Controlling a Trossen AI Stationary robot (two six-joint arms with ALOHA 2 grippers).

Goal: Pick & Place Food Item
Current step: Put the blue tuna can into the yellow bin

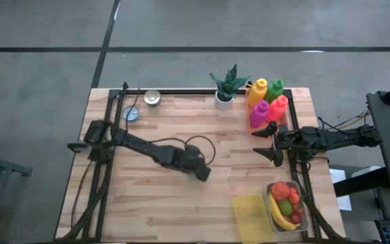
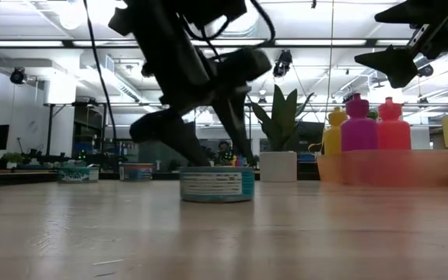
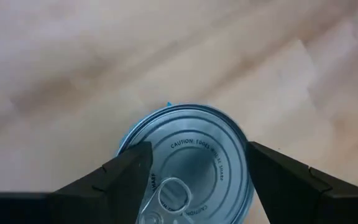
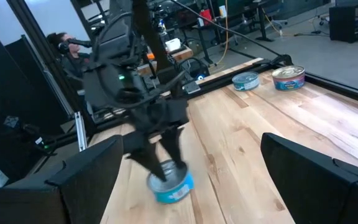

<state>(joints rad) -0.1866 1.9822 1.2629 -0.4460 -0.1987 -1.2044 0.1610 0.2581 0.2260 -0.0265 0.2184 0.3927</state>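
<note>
the low view looks across bare wooden table [image 2: 131, 241] to a tin can [image 2: 216, 184] standing upright on the boards near the middle of the table, lid up with a pull tab and a blue-and-white label around its side. the left gripper [image 2: 208, 152] comes down on it from above; in the left wrist view its two dark fingers [image 3: 126, 171] sit on either side of the can [image 3: 188, 158], close against the rim, part way closed around it. whether they actually press on the metal i cannot tell. the can rests on the table, not lifted.

from overhead, the left gripper [image 1: 198, 167] reaches in from the left edge towards the centre, hiding the can beneath it. at the near right corner a clear tub of fruit [image 1: 288, 205] holds a banana and round pieces, and a yellow bin stands just beside it.

farther back on the right, the right gripper [image 1: 268, 143] hovers above the table with its fingers spread wide and nothing between them; in the low view it hangs high at the top right [image 2: 399, 62].

behind it stands a tray of coloured bottles [image 1: 268, 102], yellow, green, pink and red, with a small potted plant [image 1: 227, 87] just beside. along the far edge to the left lie two more tins [image 1: 152, 98], near each other.
</note>
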